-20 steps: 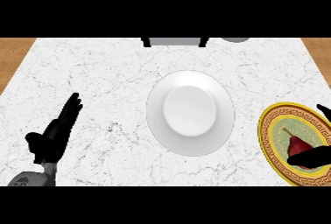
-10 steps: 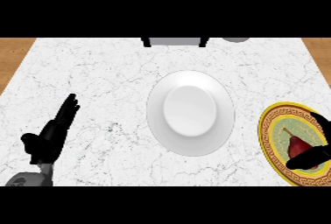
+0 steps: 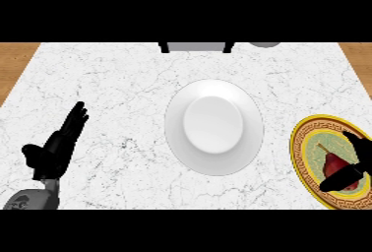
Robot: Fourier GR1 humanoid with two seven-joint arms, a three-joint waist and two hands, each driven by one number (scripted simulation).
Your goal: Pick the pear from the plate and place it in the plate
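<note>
A dark red pear [image 3: 334, 164] lies on a yellow and red patterned plate [image 3: 305, 147] at the counter's right edge. My right hand [image 3: 359, 153] comes in from the right edge over that plate. Its fingers reach out above and to the right of the pear, and its thumb [image 3: 341, 179] crosses the pear's lower end. The pear still rests on the patterned plate. A plain white plate [image 3: 213, 127] stands in the middle of the counter with nothing on it. My left hand [image 3: 58, 147] rests open at the lower left, fingers straight and pointing away from me.
The white marble counter [image 3: 123, 88] has wooden floor showing at both far corners. A dark-framed grey object [image 3: 196, 47] and a grey round item [image 3: 265, 44] sit at the far edge.
My right hand's fingers have come down and in toward the pear, with the thumb closing under it. The left hand has shifted only slightly.
</note>
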